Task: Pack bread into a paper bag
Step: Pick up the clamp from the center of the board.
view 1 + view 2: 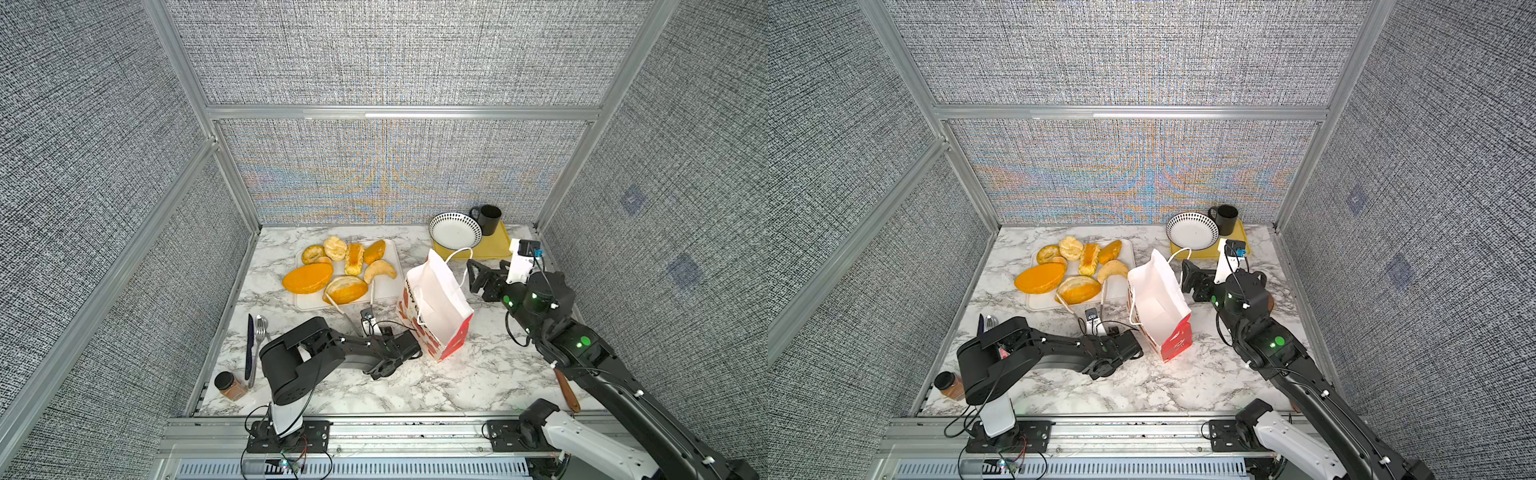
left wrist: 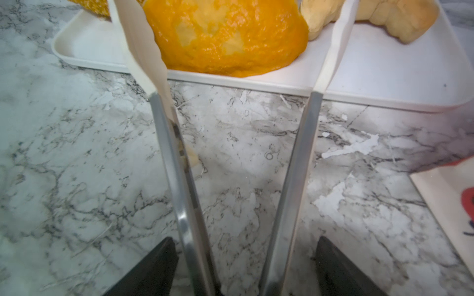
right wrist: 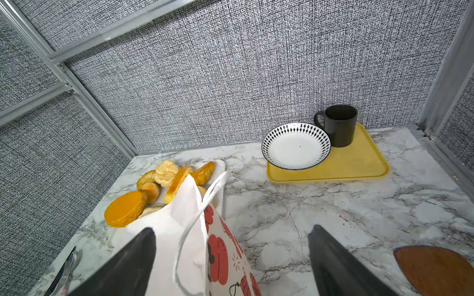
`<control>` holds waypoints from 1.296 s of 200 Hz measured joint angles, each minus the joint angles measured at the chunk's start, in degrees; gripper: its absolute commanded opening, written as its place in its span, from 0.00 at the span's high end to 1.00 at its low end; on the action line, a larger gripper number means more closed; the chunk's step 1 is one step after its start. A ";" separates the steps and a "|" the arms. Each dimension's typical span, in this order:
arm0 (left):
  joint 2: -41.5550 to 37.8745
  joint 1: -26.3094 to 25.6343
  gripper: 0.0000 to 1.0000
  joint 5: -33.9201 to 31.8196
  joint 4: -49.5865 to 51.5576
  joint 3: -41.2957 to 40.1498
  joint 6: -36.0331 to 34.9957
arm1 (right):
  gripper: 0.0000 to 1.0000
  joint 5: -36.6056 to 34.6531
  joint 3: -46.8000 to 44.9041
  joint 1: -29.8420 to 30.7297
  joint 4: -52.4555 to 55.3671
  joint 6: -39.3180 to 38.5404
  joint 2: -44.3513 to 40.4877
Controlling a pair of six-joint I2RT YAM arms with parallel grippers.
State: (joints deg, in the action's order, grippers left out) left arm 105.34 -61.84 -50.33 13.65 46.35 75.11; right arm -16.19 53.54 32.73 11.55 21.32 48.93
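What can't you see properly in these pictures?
- Brown wooden thing: cut off by the right wrist view's edge; in a top view the right arm covers most of it.
- Jar label: too small in both top views.
- Writing on the paper bag: slanted and too small to read whole in a top view.

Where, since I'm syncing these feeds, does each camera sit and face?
Top views: high over the table on the robot's side, looking down toward the back wall; left arm and right arm show.
Left wrist: on the left arm, low, looking along the tongs at the orange loaf; the left gripper shows, holding the tongs.
Right wrist: on the right arm, looking past the paper bag to the plate and mug; the open right gripper shows.
Shared: all four show the paper bag and white tray.
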 measured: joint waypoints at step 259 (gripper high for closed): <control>-8.44 -5.62 0.81 -8.48 31.34 10.43 13.70 | 0.06 5.73 -0.44 0.00 -0.59 0.00 3.67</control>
State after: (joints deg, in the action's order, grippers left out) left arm 96.90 -67.46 -58.81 44.99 56.77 88.82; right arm -10.46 53.10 32.73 10.96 21.32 52.60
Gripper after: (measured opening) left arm 0.356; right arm 0.942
